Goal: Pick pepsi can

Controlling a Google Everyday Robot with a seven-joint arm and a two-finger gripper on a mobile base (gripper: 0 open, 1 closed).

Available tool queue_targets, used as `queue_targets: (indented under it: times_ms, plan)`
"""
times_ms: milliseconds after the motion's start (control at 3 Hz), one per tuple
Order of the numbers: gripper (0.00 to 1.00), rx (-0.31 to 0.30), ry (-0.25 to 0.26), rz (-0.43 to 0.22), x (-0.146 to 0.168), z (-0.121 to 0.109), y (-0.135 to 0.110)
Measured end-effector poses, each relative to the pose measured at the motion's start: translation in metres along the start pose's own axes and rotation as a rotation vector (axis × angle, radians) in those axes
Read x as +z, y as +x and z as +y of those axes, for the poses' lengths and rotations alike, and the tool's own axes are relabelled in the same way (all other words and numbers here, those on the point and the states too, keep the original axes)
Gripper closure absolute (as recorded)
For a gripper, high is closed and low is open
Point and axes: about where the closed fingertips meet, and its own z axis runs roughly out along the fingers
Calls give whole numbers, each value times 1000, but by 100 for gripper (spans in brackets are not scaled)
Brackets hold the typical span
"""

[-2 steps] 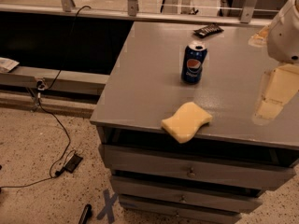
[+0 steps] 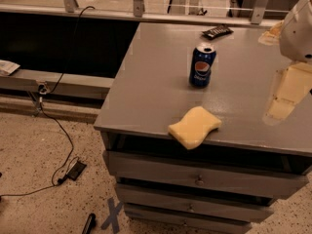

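The pepsi can point(image 2: 202, 65) stands upright on the grey cabinet top point(image 2: 156, 82), near its middle. It is dark blue with a silver top and a round red-white-blue logo facing me. My gripper point(image 2: 286, 95) hangs at the right edge of the view, over the top's right side. It is well to the right of the can and a little nearer to me, and touches nothing. A wavy-edged yellow sponge point(image 2: 194, 126) lies at the front edge, in front of the can.
A dark wrapped snack bar lies at the back of the top. Drawers point(image 2: 197, 179) are below the front edge. A railing point(image 2: 146, 13) runs behind. Cables point(image 2: 58, 130) and a small black device point(image 2: 75, 169) lie on the floor at left.
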Motion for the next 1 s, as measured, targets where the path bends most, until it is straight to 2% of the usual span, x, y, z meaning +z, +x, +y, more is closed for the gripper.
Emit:
queue_targets:
  times_ms: [667,1000]
  plan:
    - [0,-63,67,-114,19,-81,-42]
    - [0,-46,76,-157,37,-115,-64]
